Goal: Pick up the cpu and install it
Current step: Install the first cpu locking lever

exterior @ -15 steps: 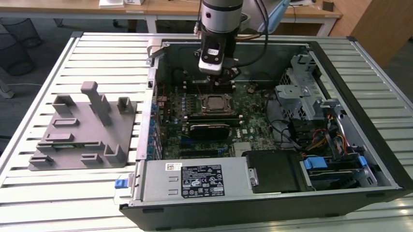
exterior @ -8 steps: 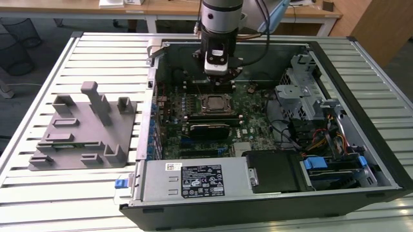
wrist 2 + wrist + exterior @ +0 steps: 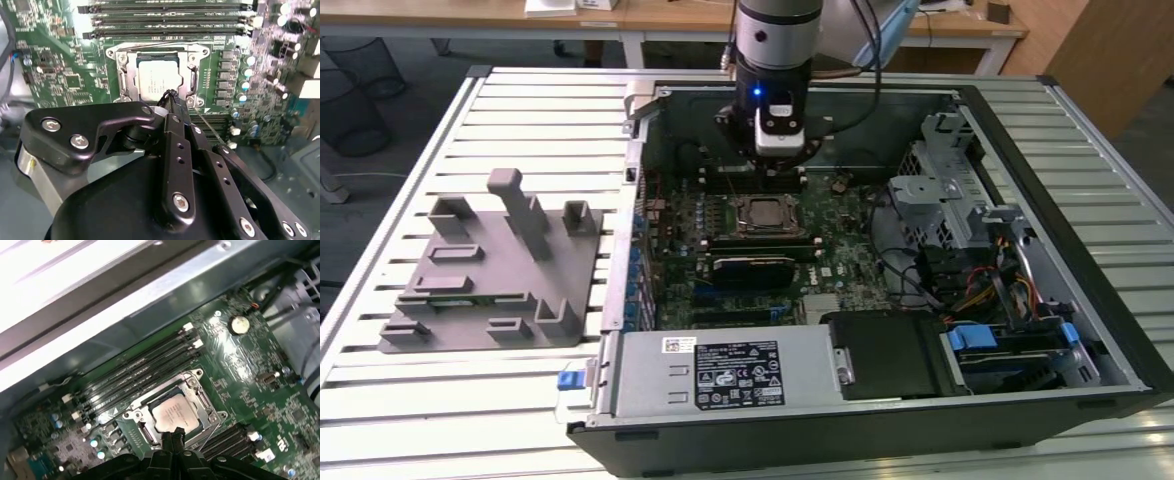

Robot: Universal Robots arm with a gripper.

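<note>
1. The cpu [image 3: 156, 77] lies flat in the motherboard socket [image 3: 122, 60], silver top up, with the socket's metal frame around it. It also shows in the first wrist view [image 3: 171, 415] and the exterior view [image 3: 765, 213].
2. The claw [image 3: 169, 95] has its fingers pressed together to a narrow tip, with nothing between them.
3. In both wrist views the tip [image 3: 173, 432] sits at the cpu's near edge. I cannot tell whether it touches the chip.
4. In the exterior view the claw [image 3: 778, 158] hangs inside the open case [image 3: 1067, 150], over the board [image 3: 847, 230].
5. Memory slots [image 3: 165, 20] run just beside the socket.
6. A grey fixture [image 3: 494, 270] with upright posts stands on the counter [image 3: 467, 400], on the exterior view's left of the case.
</note>
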